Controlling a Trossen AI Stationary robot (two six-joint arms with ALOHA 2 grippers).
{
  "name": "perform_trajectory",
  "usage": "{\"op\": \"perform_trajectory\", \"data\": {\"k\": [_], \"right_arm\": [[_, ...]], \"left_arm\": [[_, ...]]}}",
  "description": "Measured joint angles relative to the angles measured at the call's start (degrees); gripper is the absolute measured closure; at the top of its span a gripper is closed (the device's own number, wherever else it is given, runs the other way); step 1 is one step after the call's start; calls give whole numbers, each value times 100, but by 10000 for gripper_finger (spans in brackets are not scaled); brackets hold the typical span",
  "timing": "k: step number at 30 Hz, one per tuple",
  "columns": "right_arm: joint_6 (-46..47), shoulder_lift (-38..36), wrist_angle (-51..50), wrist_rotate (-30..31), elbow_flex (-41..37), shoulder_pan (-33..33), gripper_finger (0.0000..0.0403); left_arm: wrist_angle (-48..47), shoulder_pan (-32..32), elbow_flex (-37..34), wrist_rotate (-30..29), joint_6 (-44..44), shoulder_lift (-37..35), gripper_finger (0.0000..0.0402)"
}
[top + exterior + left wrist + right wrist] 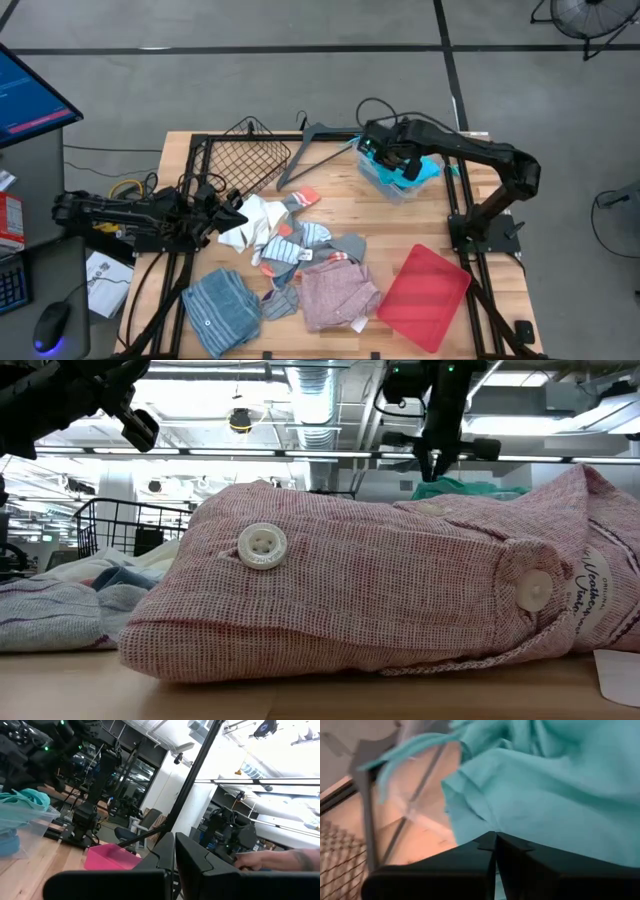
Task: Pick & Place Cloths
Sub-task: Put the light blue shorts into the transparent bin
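Cloths lie heaped mid-table: a white one, a blue-grey striped one, a pink checked one that fills the low view, and socks with orange trim. A turquoise cloth lies in a clear bin at the far right, over something blue. My right gripper points steeply down just above that cloth, shut, with nothing between its fingers. My left gripper waits shut at the table's left, by the white cloth.
A flat red tray lies at the near right. A dark hanger and a black wire basket sit at the far edge, left of the bin. Black frame bars run along the table's sides. A person's hand shows beyond the table.
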Motion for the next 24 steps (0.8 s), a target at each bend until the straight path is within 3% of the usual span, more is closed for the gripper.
{"op": "perform_trajectory", "data": {"k": [10,24], "right_arm": [[796,-1,273,291,-654,-302,401],[789,-1,3047,-27,-2884,-980,402]], "left_arm": [[0,-1,0,-2,0,0,400],[1,1,0,-2,0,0,400]]}}
